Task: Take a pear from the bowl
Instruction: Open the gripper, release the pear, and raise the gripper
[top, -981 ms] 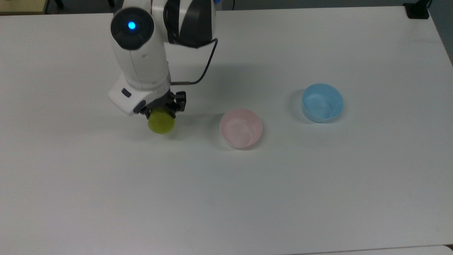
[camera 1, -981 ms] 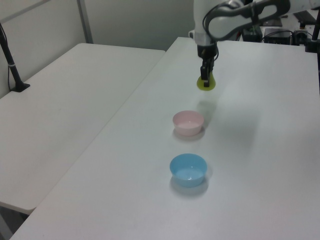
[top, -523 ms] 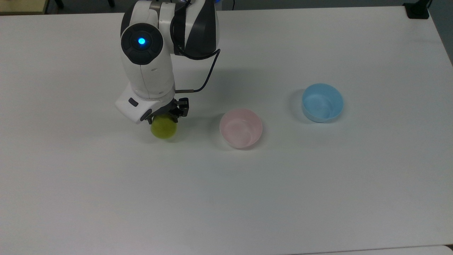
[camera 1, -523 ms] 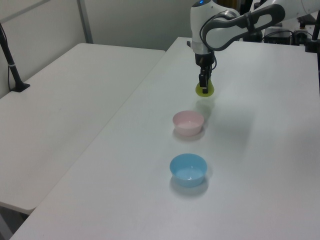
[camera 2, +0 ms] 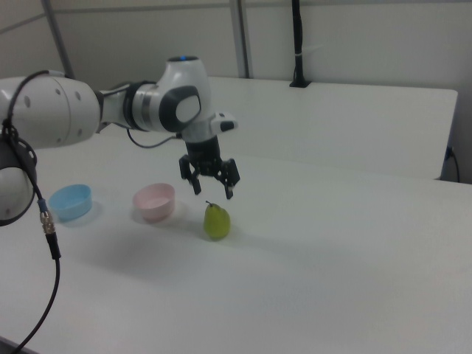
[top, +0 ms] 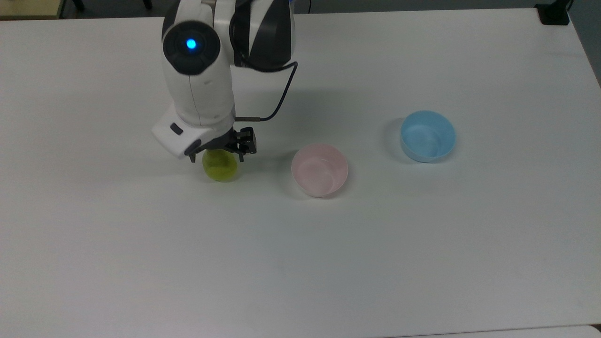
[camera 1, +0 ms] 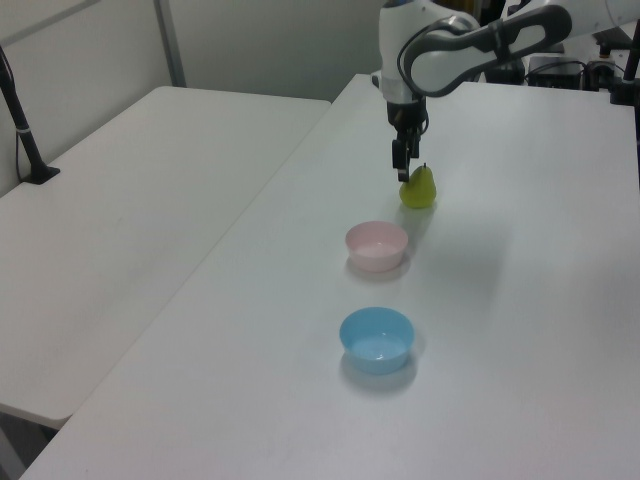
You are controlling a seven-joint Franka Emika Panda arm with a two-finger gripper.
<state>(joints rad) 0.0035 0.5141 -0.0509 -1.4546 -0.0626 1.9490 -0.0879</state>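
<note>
The yellow-green pear stands upright on the white table, stem up, apart from the pale pink bowl. The bowl has nothing in it and sits to the pear's right in the top view. My gripper hangs just above the pear's stem. It is open, its fingers spread wide and touching nothing.
A light blue bowl stands beyond the pink one, further to the top view's right. A second white table lies alongside on the left view's left, across a narrow gap. A black cable loops off the arm's wrist.
The gripper came down with the pear, set it upright on the table, opened, and rose slightly clear of it. Both bowls stayed put.
</note>
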